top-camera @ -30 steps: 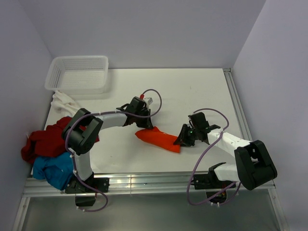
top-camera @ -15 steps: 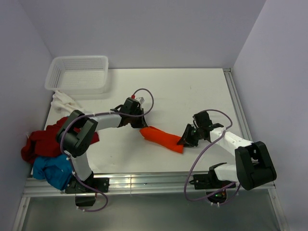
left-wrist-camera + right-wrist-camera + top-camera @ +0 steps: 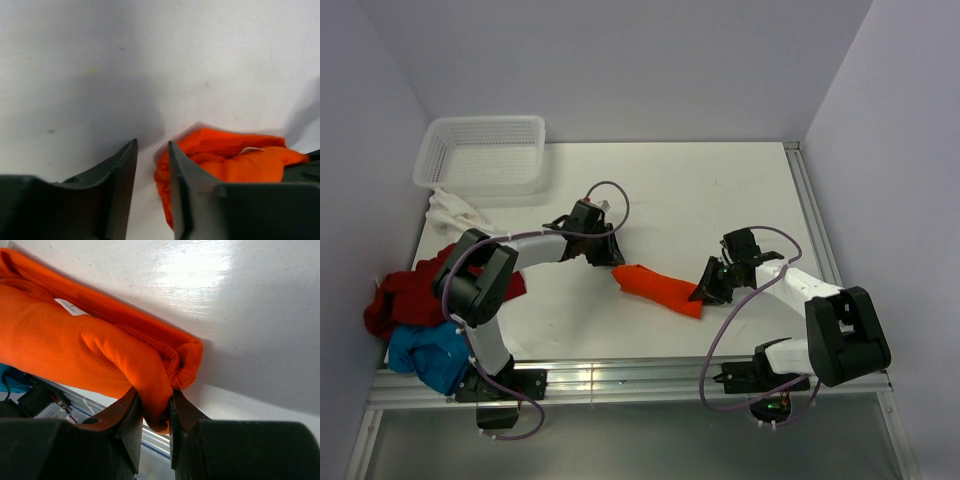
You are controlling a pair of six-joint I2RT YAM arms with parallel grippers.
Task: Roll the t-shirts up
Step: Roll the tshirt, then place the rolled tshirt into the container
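Since the earlier frame, the left pincer (image 3: 603, 252) is being drawn back to the left, off the near end of the rolled orange t-shirt (image 3: 658, 290). Its jaws are being held a little apart with nothing between them. The far end of the roll is being pinched by the right pincer (image 3: 706, 290). The roll is being kept flat on the white counter (image 3: 720, 190), between the two arms.

One overhead, two wrist close-ups.
Top looks down on the whole table (image 3: 720, 190); wrist cameras face the orange shirt (image 3: 660, 288) closely from opposite ends.
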